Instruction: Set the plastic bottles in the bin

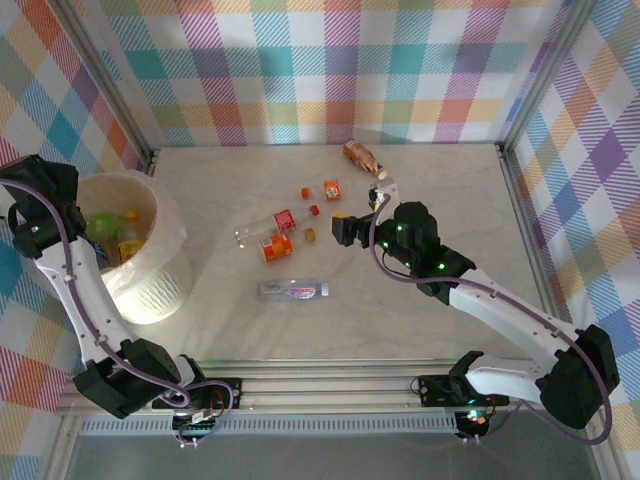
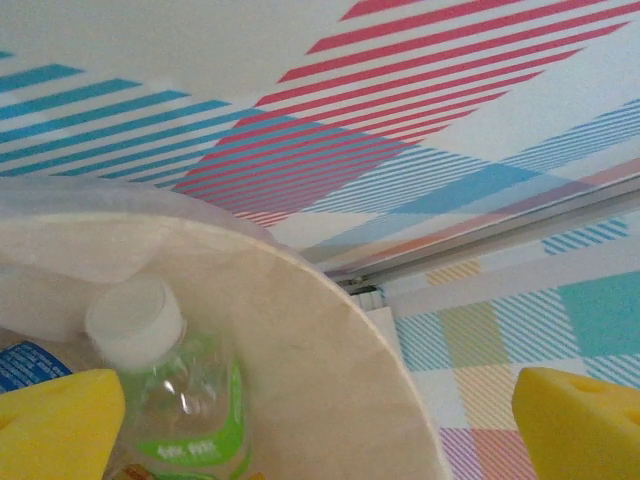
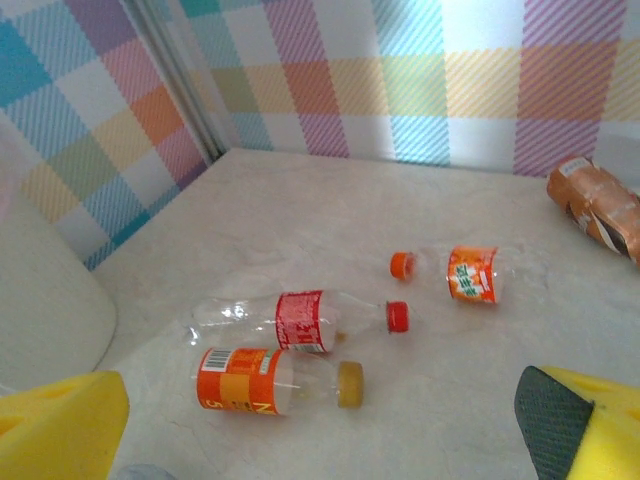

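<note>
My left gripper [image 2: 320, 432] hangs open over the bin [image 1: 150, 290], a white ribbed tub with a bag liner. Below its yellow fingertips [image 2: 55, 425] a green-labelled bottle with a white cap [image 2: 175, 385] lies inside, free of them, beside other bottles [image 1: 128, 237]. My right gripper [image 3: 320, 440] stands open above the table, nothing between its pads. Ahead of it lie a red-labelled bottle [image 3: 300, 320], an orange-labelled bottle with a yellow cap [image 3: 250, 380], a small orange bottle [image 3: 470, 273] and a brown bottle [image 3: 595, 205]. A blue-labelled bottle [image 1: 293, 290] lies nearer the arms.
The bin's wall [image 3: 45, 300] rises at the left of the right wrist view. Checked walls enclose the table on three sides. A metal rail [image 1: 330, 385] runs along the near edge by the arm bases. Bare tabletop [image 1: 450, 200] lies at the far right.
</note>
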Controlling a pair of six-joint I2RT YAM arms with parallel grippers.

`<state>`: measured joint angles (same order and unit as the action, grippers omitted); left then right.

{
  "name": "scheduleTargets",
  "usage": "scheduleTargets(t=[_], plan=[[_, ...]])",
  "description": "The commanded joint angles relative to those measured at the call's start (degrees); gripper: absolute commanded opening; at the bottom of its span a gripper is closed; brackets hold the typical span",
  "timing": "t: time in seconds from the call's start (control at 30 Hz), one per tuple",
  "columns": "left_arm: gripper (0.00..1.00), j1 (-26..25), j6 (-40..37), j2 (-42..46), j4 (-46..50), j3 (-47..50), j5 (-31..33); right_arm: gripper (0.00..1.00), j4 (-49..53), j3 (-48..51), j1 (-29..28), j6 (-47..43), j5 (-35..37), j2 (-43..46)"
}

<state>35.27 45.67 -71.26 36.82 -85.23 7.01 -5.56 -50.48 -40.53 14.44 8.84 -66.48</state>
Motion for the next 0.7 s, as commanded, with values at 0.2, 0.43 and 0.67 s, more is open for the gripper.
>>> scheduleTargets(t=[0.2,0.43,0.67], plan=[[1.00,-6.92,-1.24,3.49,-4.04,-1.56,-4.51,1.00,2.65,-4.72,0.01,5.32,0.92,-3.81],[1.00,-21.22,-1.64,2.28,-8.79,-2.15,-6.90,1.00,5.68,-5.77,4.57,14.26,-2.73,-5.76],[1.00,-37.17,-2.72,-0.27,-11.64,-2.44,-2.84,1.00,8.14,-5.97,11.26,11.49,-9.43,-8.49]])
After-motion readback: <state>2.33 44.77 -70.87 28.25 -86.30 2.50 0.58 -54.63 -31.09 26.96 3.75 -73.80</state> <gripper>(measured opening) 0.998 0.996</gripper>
